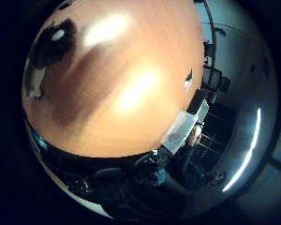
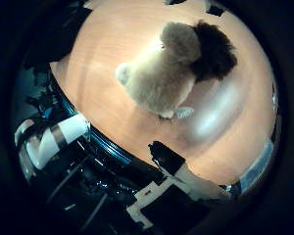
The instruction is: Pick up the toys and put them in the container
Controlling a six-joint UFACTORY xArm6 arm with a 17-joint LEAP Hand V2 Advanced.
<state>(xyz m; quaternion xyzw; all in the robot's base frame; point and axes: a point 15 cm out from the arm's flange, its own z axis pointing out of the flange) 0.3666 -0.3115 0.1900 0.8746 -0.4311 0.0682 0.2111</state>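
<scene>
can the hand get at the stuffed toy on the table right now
Probably yes. The stuffed toy lies alone on the wooden table, nothing on or against it, and it fills much of the thumb side view, so the palm is close. Part of the hand shows nearby, not touching it.

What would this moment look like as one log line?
hand: above table | plush toy: lying on table, not held | container: at table edge

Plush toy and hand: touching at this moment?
Apart. The thumb side palm view shows the plush toy lying on the table, with bare tabletop between it and the hand at the edge.
</scene>
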